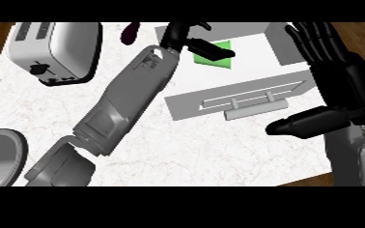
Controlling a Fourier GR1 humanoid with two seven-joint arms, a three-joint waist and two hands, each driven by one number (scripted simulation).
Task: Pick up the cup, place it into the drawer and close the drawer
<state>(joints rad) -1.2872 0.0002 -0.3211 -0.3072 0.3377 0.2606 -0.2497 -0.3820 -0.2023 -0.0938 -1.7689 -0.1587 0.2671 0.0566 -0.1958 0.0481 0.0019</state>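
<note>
The green cup (pixel 219 63) sits inside the open grey drawer (pixel 285 53) at the top middle of the counter. My left hand (pixel 178 36) reaches over the drawer from the lower left. It is curled on the cup, with a dark finger (pixel 214 50) lying across the cup's upper part and hiding some of it. The drawer's front panel (pixel 192 104), with its bar handle (pixel 255 110), faces me. My right hand (pixel 331 72) rests open at the right edge, fingers up, beside the drawer's right end. Its thumb (pixel 292 125) points left, just below the handle's right end.
A silver toaster (pixel 53 50) stands at the back left. A dark purple object (pixel 130 33) lies between the toaster and the drawer. A grey plate (pixel 8 154) shows at the left edge. The white counter (pixel 214 149) ends near the lower right corner.
</note>
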